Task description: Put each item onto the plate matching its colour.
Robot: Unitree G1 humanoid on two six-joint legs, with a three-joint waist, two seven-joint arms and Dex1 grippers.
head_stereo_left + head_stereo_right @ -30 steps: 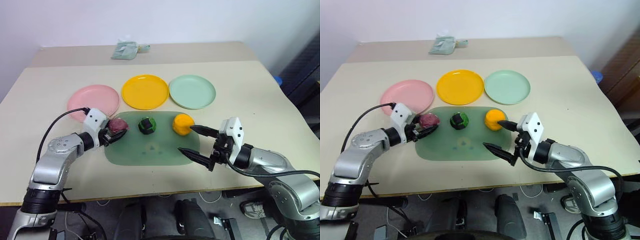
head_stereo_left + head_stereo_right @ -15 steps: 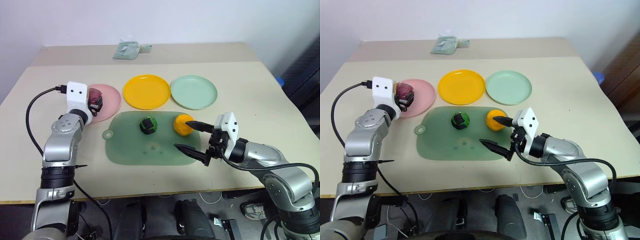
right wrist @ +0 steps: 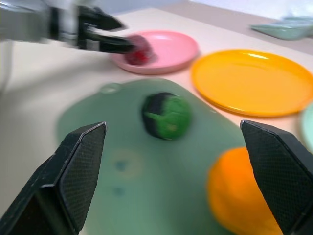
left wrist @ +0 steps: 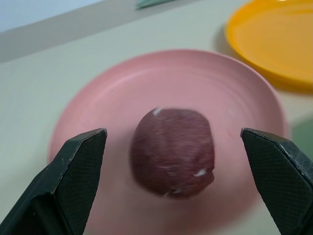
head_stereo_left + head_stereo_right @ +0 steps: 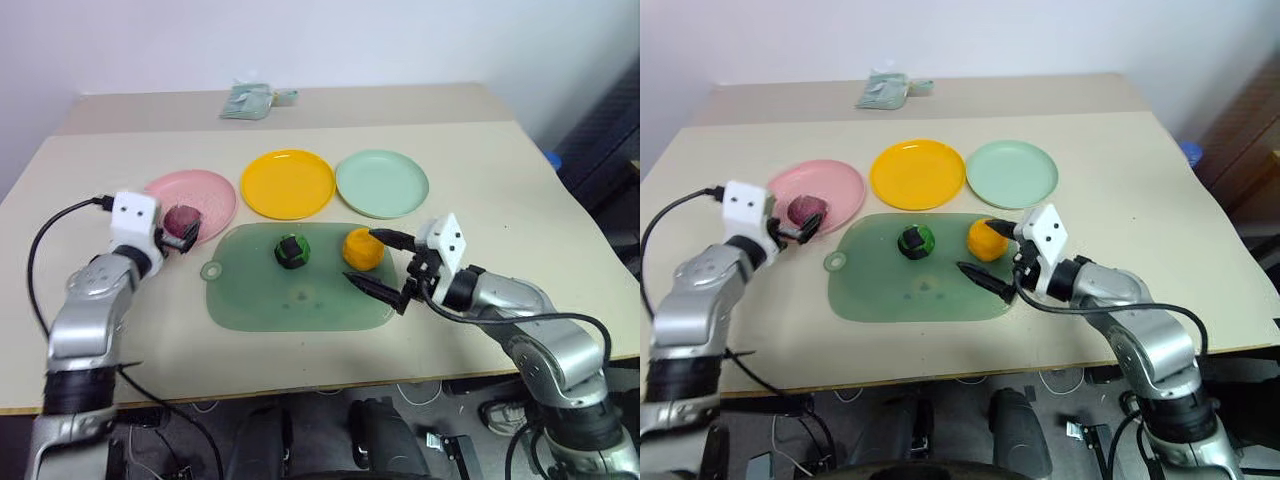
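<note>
Fingers [image 4: 176,196] on the left hand are wide around the maroon lump [image 4: 172,152]. Right fingers [image 5: 385,267] gape wide too. Orange lump [image 5: 363,249] looks soft and light; grab its round middle.

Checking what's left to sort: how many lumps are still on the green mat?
2: the dark green lump mid-mat and the orange lump toward the mat's right, both on the green mat. The maroon lump already lies on the pink plate.
</note>
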